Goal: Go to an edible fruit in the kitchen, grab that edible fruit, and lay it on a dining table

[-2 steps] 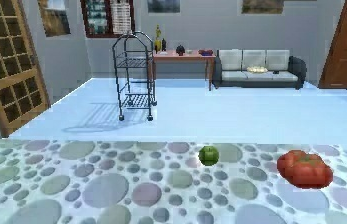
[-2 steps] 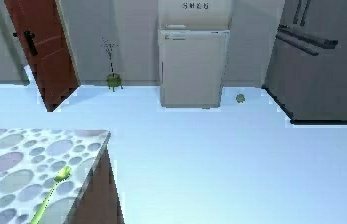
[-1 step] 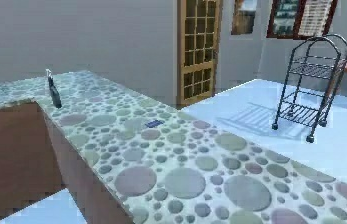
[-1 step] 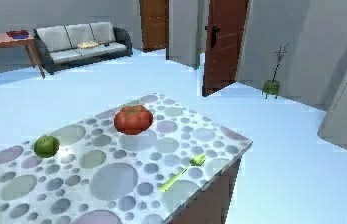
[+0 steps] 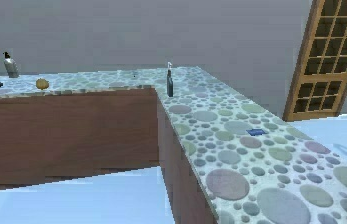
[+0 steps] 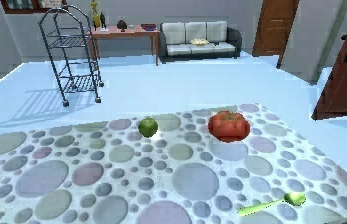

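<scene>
Nearest us a green utensil (image 6: 271, 206) lies on the worktop (image 6: 41, 180), green fruit (image 6: 148, 127) at ten o'clock unreached and ungrabbed; claw's state we cannot tell.

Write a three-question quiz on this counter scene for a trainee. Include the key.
1. True or false: in the arm side view, the small green fruit lies to the right of the red tomato on the countertop.
2. Multiple choice: what stands at the counter's inner corner in the forward view? A) a tall dark bottle B) a kettle C) a stack of plates
3. Fill in: in the arm side view, the green utensil lies near the picture's bottom ____ corner.

Key: 1 false; 2 A; 3 right.
</scene>
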